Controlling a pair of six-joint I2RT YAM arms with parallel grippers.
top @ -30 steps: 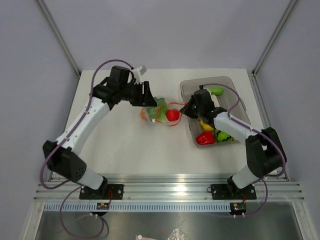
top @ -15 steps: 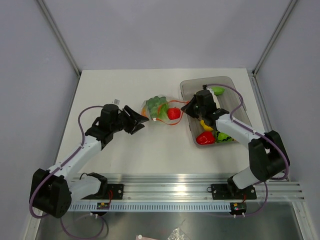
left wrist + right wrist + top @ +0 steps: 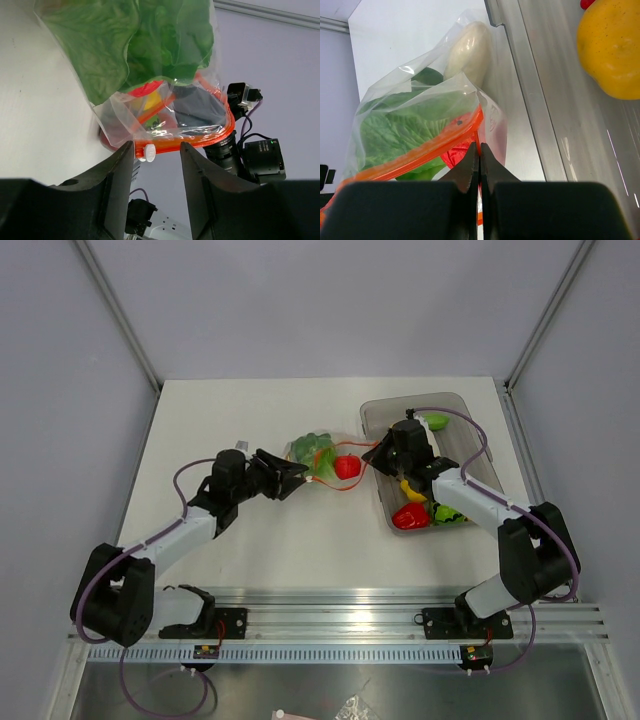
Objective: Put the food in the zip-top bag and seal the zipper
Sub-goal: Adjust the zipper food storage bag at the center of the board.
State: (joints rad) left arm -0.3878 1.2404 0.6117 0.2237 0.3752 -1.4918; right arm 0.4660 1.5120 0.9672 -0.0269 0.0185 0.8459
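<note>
The zip-top bag (image 3: 314, 454) lies mid-table, holding green lettuce (image 3: 125, 45), a white piece (image 3: 467, 50) and a red piece (image 3: 346, 468) of food. Its red-orange zipper (image 3: 200, 140) runs along the mouth, with a white slider (image 3: 148, 152) at one end. My left gripper (image 3: 296, 476) is open at the bag's left end. In the left wrist view the slider sits between the tips of the left gripper (image 3: 156, 150), close to the left finger. My right gripper (image 3: 372, 458) is shut on the zipper's right end, pinched between the tips of the right gripper (image 3: 479, 147).
A grey translucent tub (image 3: 420, 400) stands at the right, with a red pepper (image 3: 410, 517), a yellow piece (image 3: 612, 45), a green piece (image 3: 433, 422) and a green-yellow piece (image 3: 452, 512) inside. The tub's wall (image 3: 540, 125) runs just right of my right gripper.
My left arm swung from behind the bag down to its near-left side, then moved right up to the bag's slider end. The right gripper kept its hold.
</note>
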